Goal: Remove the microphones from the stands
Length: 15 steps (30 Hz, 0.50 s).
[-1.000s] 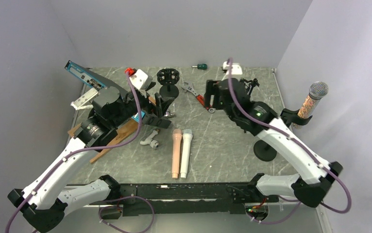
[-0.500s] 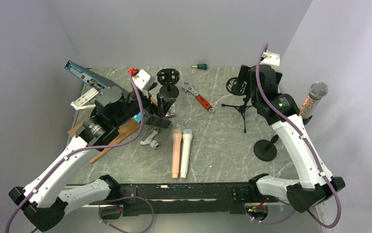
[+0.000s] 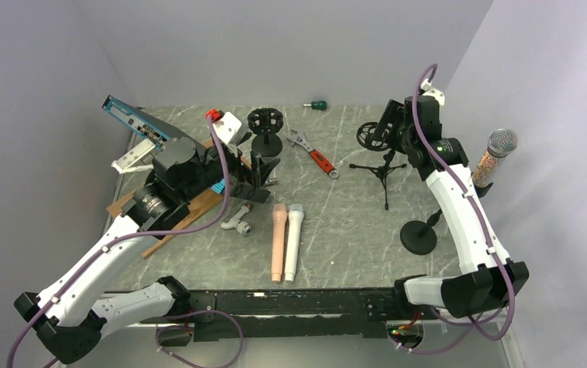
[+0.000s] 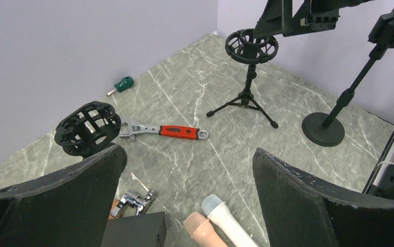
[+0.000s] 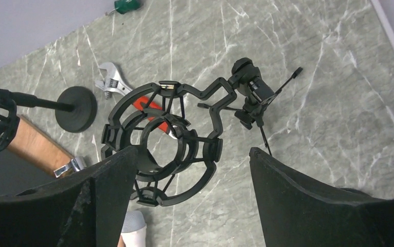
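On the round-based stand (image 3: 418,238), a glittery, mesh-domed microphone (image 3: 492,159) sits tilted.

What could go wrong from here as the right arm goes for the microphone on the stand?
The open right gripper hangs over the empty tripod mount, not the microphone; descending here could topple that slim tripod. The microphone sits close to the right wall, so the approach is cramped. Pulling sideways might tip its round-based stand.
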Each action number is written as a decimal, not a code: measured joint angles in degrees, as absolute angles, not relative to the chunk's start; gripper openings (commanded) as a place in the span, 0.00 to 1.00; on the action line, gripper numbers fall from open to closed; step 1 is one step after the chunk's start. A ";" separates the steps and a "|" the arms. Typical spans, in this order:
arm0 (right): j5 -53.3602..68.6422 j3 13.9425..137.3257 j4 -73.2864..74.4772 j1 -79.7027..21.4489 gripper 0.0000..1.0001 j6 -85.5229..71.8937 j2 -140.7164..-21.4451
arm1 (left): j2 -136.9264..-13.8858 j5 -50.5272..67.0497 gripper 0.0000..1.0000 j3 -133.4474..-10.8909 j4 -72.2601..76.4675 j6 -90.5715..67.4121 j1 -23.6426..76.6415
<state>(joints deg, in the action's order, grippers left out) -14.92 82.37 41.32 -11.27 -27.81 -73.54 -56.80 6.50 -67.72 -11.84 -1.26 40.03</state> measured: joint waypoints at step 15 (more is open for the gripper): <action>-5.85 73.38 32.42 -6.70 0.67 -35.70 -72.16 | -56.80 6.26 0.99 -67.72 -11.84 -0.80 41.43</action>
<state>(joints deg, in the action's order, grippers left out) -5.85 73.38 32.42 -6.70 -35.70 -72.16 -56.80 6.26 -67.72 -11.84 -0.80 41.43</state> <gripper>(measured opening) 0.726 0.992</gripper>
